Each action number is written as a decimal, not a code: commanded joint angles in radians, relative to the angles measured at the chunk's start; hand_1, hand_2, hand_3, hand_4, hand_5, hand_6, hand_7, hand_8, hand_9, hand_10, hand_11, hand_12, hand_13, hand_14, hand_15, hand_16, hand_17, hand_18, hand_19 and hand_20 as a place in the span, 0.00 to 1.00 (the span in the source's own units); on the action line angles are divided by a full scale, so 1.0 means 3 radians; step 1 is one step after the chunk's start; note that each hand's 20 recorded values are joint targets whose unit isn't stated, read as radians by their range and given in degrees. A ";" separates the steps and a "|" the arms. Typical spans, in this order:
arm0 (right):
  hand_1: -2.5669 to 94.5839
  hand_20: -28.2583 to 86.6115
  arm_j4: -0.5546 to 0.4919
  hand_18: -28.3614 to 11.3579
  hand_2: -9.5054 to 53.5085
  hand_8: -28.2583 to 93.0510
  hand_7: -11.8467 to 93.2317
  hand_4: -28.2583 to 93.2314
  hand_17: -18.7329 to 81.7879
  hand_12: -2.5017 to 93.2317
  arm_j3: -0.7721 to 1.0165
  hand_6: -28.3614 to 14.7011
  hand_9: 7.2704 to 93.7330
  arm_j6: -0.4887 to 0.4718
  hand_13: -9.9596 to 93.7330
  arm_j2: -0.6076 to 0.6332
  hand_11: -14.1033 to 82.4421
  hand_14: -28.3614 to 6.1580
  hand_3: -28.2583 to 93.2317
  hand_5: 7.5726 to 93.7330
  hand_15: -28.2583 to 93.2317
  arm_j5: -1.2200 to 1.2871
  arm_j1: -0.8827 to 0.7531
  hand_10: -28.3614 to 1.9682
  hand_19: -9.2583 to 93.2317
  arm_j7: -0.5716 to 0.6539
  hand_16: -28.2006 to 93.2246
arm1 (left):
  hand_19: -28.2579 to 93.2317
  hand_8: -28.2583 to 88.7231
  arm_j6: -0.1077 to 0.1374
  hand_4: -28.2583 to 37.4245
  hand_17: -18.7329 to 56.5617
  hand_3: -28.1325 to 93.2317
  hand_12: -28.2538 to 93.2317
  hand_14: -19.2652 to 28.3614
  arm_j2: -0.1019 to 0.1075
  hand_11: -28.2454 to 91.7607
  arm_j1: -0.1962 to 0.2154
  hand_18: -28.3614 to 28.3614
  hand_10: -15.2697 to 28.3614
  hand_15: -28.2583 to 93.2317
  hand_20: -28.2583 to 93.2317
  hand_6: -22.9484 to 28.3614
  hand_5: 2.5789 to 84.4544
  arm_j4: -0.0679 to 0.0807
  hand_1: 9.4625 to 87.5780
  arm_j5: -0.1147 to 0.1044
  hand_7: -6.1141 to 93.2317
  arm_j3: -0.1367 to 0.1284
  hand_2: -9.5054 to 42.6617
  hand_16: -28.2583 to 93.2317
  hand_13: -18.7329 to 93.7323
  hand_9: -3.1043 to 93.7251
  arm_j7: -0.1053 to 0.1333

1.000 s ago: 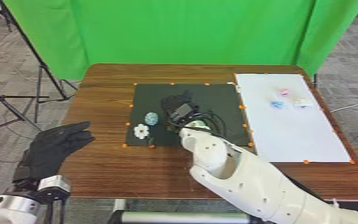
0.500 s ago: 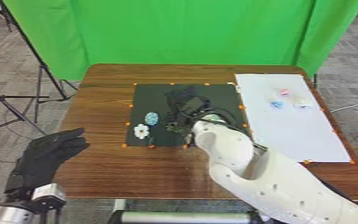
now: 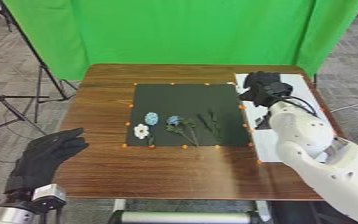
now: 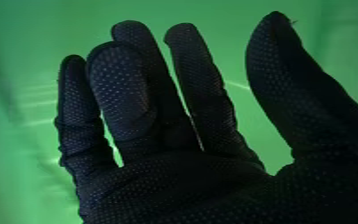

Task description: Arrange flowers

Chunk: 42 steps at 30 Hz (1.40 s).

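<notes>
In the head view, my right hand (image 3: 264, 90) is over the far part of the white sheet (image 3: 266, 146), at the right of the brown wooden surface (image 3: 158, 175). To the left of the sheet lies the black mat (image 3: 189, 96), with the task's flowers on the half nearer me. At the mat's left side I see a round pale blue flower (image 3: 151, 119), and just nearer me, slightly farther left, a white flower (image 3: 141, 131). To the right of the pale blue one is a round blue flower (image 3: 174, 120), close beside green leaves (image 3: 188, 123) whose thin stems run toward me. Farther right lies a slim green sprig (image 3: 213, 122), apart from those leaves. My left hand (image 3: 44, 152) is at the left edge of the surface, well apart from the flowers, its fingers loosely extended and nothing visible in its hold. In the right wrist view, my right hand (image 4: 180, 187) is wide open against the green curtain (image 4: 33, 20), fingers long and mostly straight, the thumb spread well away from them, and I see nothing in my grasp.
</notes>
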 commanded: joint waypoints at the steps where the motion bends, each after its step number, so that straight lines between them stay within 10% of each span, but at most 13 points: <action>1: 0.35 0.37 0.0468 0.15 0.10 0.14 0.27 0.03 0.37 0.19 0.0382 0.50 0.56 -0.0295 0.65 0.0302 0.39 0.43 0.94 0.55 0.88 0.0079 0.0047 0.29 0.87 0.0257 0.37 | 0.72 0.16 0.0063 0.20 0.13 0.88 0.32 0.98 0.0057 0.60 0.0043 0.87 0.87 0.76 0.35 0.76 0.62 -0.0018 0.27 -0.0057 0.21 0.0053 0.25 0.12 0.44 0.49 0.0088; 42: 0.36 0.35 0.1155 0.19 0.08 0.14 0.27 0.01 0.40 0.19 0.0219 0.54 0.53 -0.0823 0.68 -0.0503 0.34 0.50 0.95 0.52 0.92 -0.0166 0.0197 0.36 0.87 0.0180 0.36 | 0.72 0.16 -0.0032 0.20 0.13 0.88 0.32 0.98 0.0029 0.60 -0.0199 0.87 0.87 0.76 0.35 0.76 0.62 0.0057 0.27 -0.0056 0.21 0.0201 0.24 0.12 0.43 0.49 0.0053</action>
